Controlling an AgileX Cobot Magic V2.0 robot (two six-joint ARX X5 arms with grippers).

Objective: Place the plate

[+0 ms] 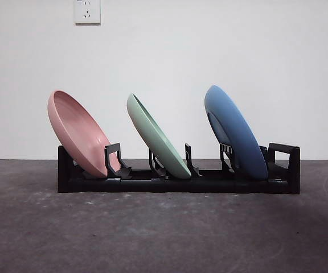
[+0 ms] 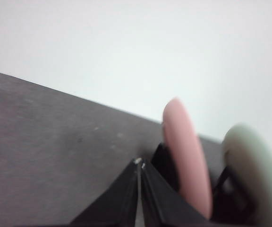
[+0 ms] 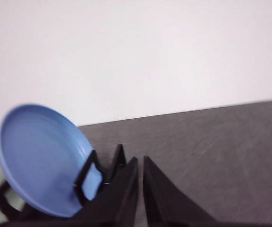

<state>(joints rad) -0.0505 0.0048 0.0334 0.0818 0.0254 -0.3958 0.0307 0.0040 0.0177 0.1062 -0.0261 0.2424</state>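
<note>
A black dish rack (image 1: pixel 178 183) stands across the dark table and holds three tilted plates. A pink plate (image 1: pixel 78 132) leans in the left slot, a green plate (image 1: pixel 157 136) in the middle slot and a blue plate (image 1: pixel 235 131) in the right slot. Neither arm shows in the front view. My left gripper (image 2: pixel 140 163) is shut and empty, well away from the pink plate (image 2: pixel 187 156), with the green plate (image 2: pixel 259 175) farther along. My right gripper (image 3: pixel 140 161) is shut and empty, well away from the blue plate (image 3: pixel 44 158).
A white wall rises behind the table, with power sockets (image 1: pixel 87 10) high up at the left and right. The dark table top (image 1: pixel 164 233) stretches in front of the rack.
</note>
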